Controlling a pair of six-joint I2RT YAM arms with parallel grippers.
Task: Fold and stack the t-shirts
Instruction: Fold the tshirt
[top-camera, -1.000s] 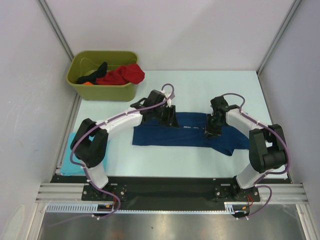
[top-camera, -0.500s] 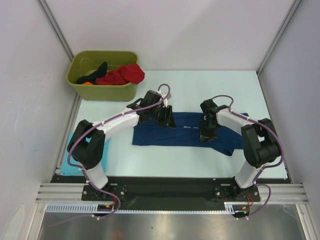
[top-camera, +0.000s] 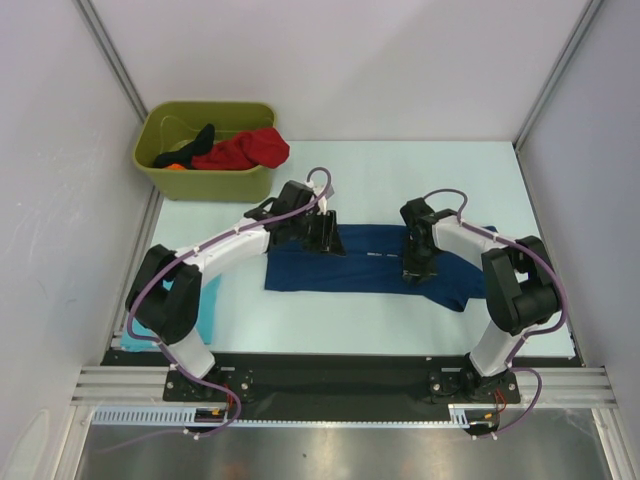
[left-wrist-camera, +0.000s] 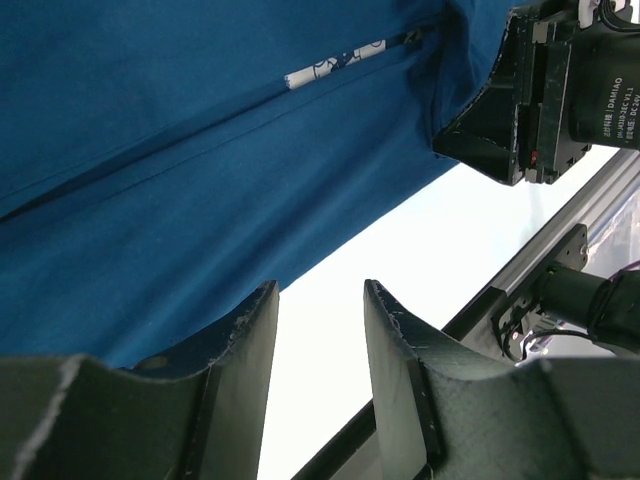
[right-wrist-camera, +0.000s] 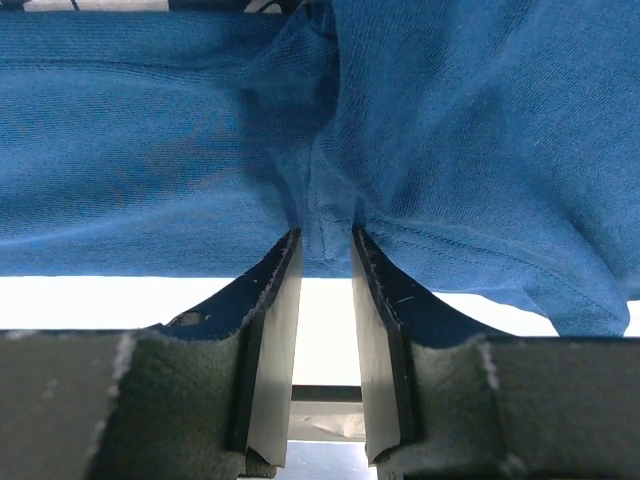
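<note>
A navy blue t-shirt (top-camera: 350, 265) lies folded into a long band across the middle of the table. My left gripper (top-camera: 327, 238) hovers over its upper left part, open, with nothing between its fingers (left-wrist-camera: 318, 300). My right gripper (top-camera: 415, 268) is down on the shirt's right part. In the right wrist view a bunched fold of the navy cloth (right-wrist-camera: 325, 215) lies between its parted fingertips (right-wrist-camera: 325, 240), with wrinkles running into them. A light turquoise t-shirt (top-camera: 207, 312) lies at the left edge, mostly hidden by my left arm.
An olive-green bin (top-camera: 205, 185) stands at the back left with a red t-shirt (top-camera: 245, 150) and a black one (top-camera: 197, 138) in it. Grey walls close in on both sides. A black rail (top-camera: 330, 370) runs along the near edge.
My left gripper has drifted a little to the left over the navy shirt. My right gripper turned and lowered slightly, then stayed on the cloth.
</note>
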